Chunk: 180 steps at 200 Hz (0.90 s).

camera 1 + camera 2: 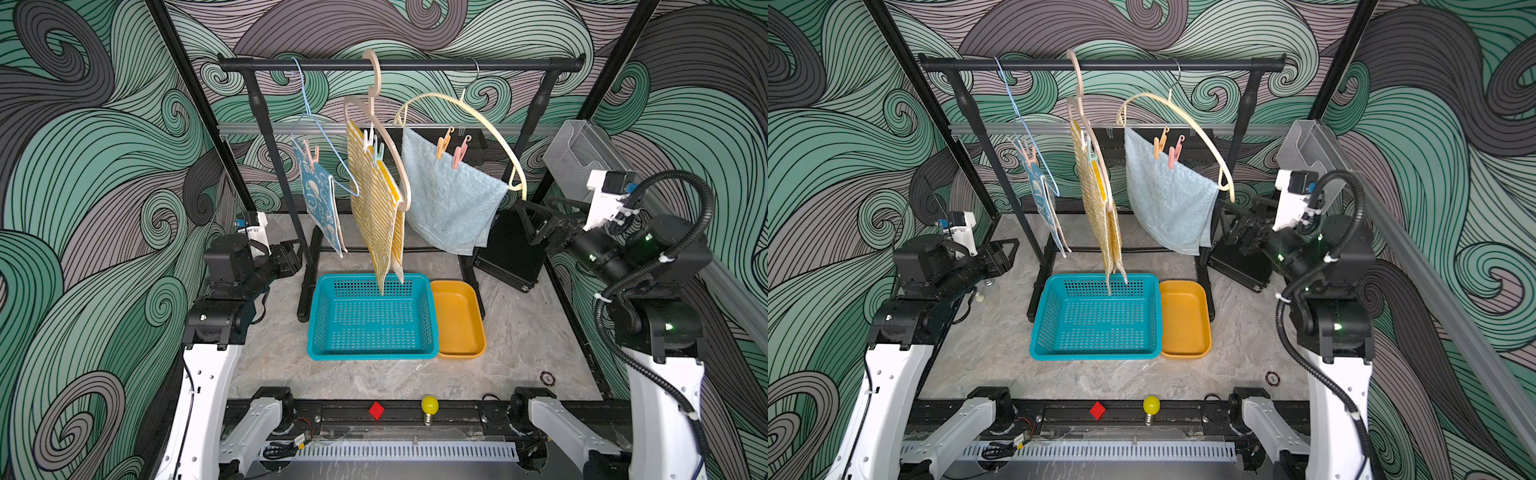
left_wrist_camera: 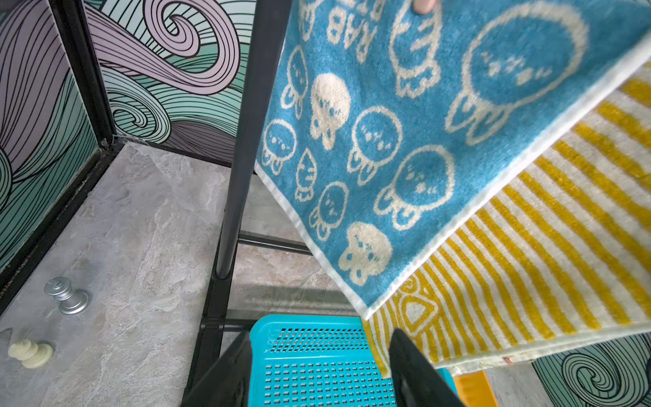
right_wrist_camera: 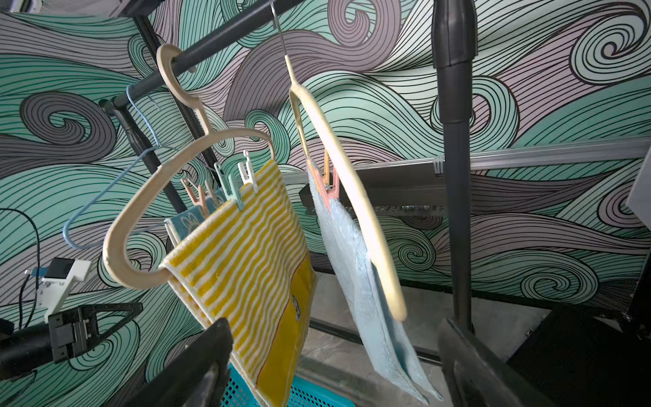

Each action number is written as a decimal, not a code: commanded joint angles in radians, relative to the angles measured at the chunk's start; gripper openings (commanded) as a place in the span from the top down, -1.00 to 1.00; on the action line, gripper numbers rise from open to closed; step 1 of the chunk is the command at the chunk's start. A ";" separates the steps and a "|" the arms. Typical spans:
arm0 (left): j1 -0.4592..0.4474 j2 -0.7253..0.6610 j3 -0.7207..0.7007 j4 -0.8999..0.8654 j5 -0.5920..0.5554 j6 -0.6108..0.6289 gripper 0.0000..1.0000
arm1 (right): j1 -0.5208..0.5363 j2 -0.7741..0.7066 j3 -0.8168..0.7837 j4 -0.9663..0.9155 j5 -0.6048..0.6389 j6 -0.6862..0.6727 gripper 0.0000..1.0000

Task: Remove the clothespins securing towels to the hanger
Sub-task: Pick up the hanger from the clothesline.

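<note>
Under the rail (image 1: 395,64), in both top views, six clothespins (image 1: 459,153) hold three towels (image 1: 446,199) on hangers (image 1: 490,120). Left wrist view: left gripper (image 2: 320,334) partly open, empty, below bunny towel (image 2: 387,141). Right wrist view: right gripper (image 3: 334,322) wide, empty; squeeze pink pin's (image 3: 328,199) tails squarely.

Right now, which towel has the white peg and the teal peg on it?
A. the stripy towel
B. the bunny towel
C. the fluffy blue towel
A: the white peg and the teal peg are both clipped on the top edge of the stripy towel.
</note>
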 commanded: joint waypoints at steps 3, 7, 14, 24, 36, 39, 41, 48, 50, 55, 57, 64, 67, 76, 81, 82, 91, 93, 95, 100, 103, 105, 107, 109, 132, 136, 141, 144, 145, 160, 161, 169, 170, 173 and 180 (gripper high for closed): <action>-0.006 0.008 0.070 -0.057 0.026 0.036 -0.21 | 0.006 0.081 0.096 -0.031 -0.032 0.014 -0.80; -0.006 0.008 0.075 -0.059 0.026 0.038 -0.21 | 0.006 0.098 0.115 -0.035 -0.035 0.015 -0.80; -0.006 0.009 0.080 -0.058 0.028 0.038 -0.21 | 0.006 0.125 0.146 -0.045 -0.046 0.015 -0.80; -0.007 0.010 0.086 -0.059 0.032 0.039 -0.21 | 0.006 0.165 0.190 -0.058 -0.064 0.013 -0.77; -0.006 0.011 0.094 -0.060 0.036 0.040 -0.21 | 0.006 0.200 0.223 -0.062 -0.074 0.013 -0.73; -0.006 0.013 0.095 -0.060 0.039 0.041 -0.21 | 0.006 0.207 0.228 -0.063 -0.077 0.012 -0.71; -0.006 0.013 0.096 -0.059 0.040 0.040 -0.21 | 0.006 0.212 0.233 -0.062 -0.078 0.010 -0.70; -0.006 0.014 0.102 -0.059 0.044 0.042 -0.21 | 0.006 0.227 0.248 -0.065 -0.081 0.006 -0.65; -0.006 0.015 0.103 -0.060 0.046 0.042 -0.21 | 0.006 0.231 0.253 -0.067 -0.081 0.005 -0.64; -0.007 0.017 0.108 -0.061 0.049 0.041 -0.21 | 0.006 0.241 0.266 -0.073 -0.080 0.001 -0.60; -0.007 0.017 0.110 -0.062 0.050 0.042 -0.21 | 0.006 0.246 0.272 -0.076 -0.080 0.000 -0.58; -0.006 0.019 0.116 -0.063 0.053 0.041 -0.21 | 0.006 0.259 0.289 -0.086 -0.082 -0.006 -0.52; -0.006 0.019 0.118 -0.063 0.056 0.041 -0.21 | 0.006 0.265 0.295 -0.090 -0.082 -0.008 -0.49; -0.007 0.019 0.124 -0.062 0.060 0.041 -0.21 | 0.006 0.280 0.315 -0.099 -0.084 -0.011 -0.42; -0.006 0.019 0.126 -0.062 0.061 0.042 -0.21 | 0.006 0.287 0.322 -0.105 -0.086 -0.017 -0.40; -0.006 0.019 0.126 -0.062 0.061 0.041 -0.21 | 0.006 0.289 0.324 -0.105 -0.087 -0.018 -0.40; -0.006 0.018 0.128 -0.062 0.061 0.041 -0.21 | 0.006 0.301 0.336 -0.114 -0.086 -0.029 -0.36; -0.006 0.018 0.128 -0.063 0.061 0.040 -0.21 | 0.006 0.304 0.338 -0.117 -0.086 -0.028 -0.33; -0.006 0.018 0.127 -0.063 0.062 0.041 -0.21 | 0.006 0.306 0.341 -0.118 -0.086 -0.029 -0.31; -0.006 0.016 0.128 -0.064 0.062 0.040 -0.21 | 0.006 0.311 0.347 -0.125 -0.085 -0.032 -0.27; -0.006 0.015 0.127 -0.064 0.062 0.041 -0.21 | 0.006 0.315 0.352 -0.129 -0.085 -0.034 -0.24; -0.006 0.015 0.127 -0.063 0.062 0.042 -0.21 | 0.006 0.317 0.355 -0.132 -0.085 -0.036 -0.23; -0.006 0.014 0.125 -0.063 0.062 0.041 -0.21 | 0.006 0.319 0.357 -0.136 -0.085 -0.036 -0.21; -0.006 0.013 0.124 -0.062 0.060 0.041 -0.21 | 0.006 0.321 0.359 -0.138 -0.086 -0.037 -0.20; -0.006 0.010 0.122 -0.066 0.055 0.042 -0.21 | 0.006 0.340 0.373 -0.145 -0.103 -0.042 -0.12; -0.006 0.009 0.121 -0.065 0.054 0.043 -0.21 | 0.006 0.344 0.374 -0.146 -0.104 -0.042 -0.12; -0.006 0.008 0.119 -0.065 0.054 0.043 -0.21 | 0.006 0.346 0.373 -0.146 -0.104 -0.042 -0.10; -0.006 0.008 0.118 -0.064 0.053 0.043 -0.21 | 0.006 0.348 0.374 -0.146 -0.106 -0.042 -0.08; -0.007 0.009 0.118 -0.064 0.053 0.044 -0.21 | 0.006 0.349 0.374 -0.147 -0.107 -0.042 -0.06; -0.006 0.007 0.115 -0.065 0.052 0.044 -0.21 | 0.006 0.356 0.373 -0.149 -0.110 -0.042 0.01; -0.006 0.007 0.115 -0.065 0.052 0.045 -0.21 | 0.006 0.356 0.372 -0.148 -0.110 -0.042 0.01; -0.006 0.007 0.113 -0.068 0.051 0.045 -0.21 | 0.006 0.358 0.369 -0.150 -0.114 -0.042 0.01; -0.006 0.007 0.113 -0.068 0.051 0.046 -0.21 | 0.007 0.359 0.370 -0.150 -0.114 -0.042 0.01; -0.006 0.007 0.113 -0.069 0.051 0.046 -0.21 | 0.007 0.360 0.370 -0.149 -0.115 -0.043 0.02; -0.006 0.007 0.111 -0.070 0.048 0.046 -0.21 | 0.007 0.360 0.369 -0.150 -0.118 -0.044 0.04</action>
